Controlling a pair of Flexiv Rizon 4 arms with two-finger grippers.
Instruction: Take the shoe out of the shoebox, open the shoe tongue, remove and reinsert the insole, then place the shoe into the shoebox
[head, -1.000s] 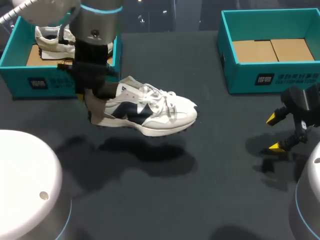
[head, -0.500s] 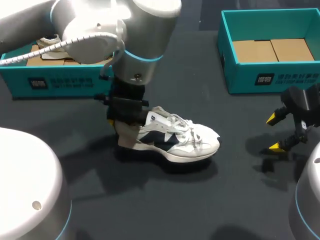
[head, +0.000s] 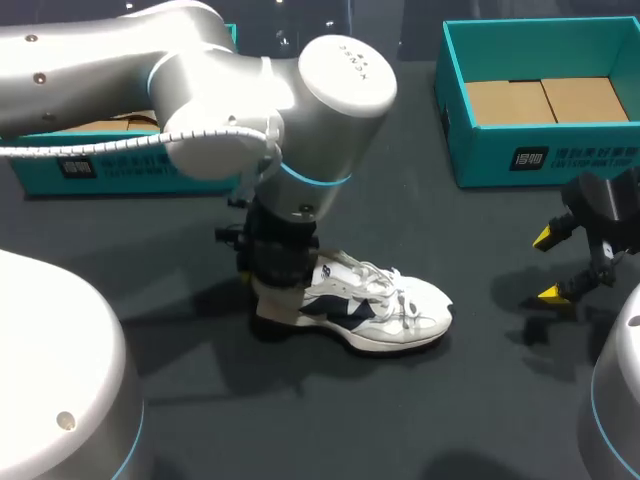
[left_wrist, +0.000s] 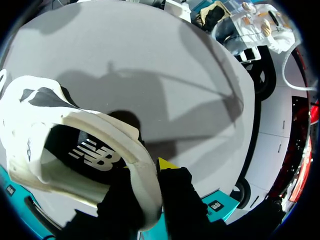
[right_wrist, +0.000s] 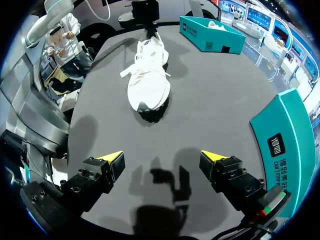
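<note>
The white and dark blue lace-up shoe (head: 385, 308) is coming down and is now held just above the dark worktop (head: 470, 400), in the middle of the frame. It is out of the teal cardboard shoebox (head: 130, 175) at the upper left. The left end effector (head: 274, 298) pinches the back of it. The right end effector (head: 548, 265) waits at the right edge, spread wide. Taking it out looks done; opening the shoe up comes next.

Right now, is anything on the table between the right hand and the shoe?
Nothing visible. Only bare table lies between the open right hand and the shoe; the left hand grips its heel on the far side.
</note>
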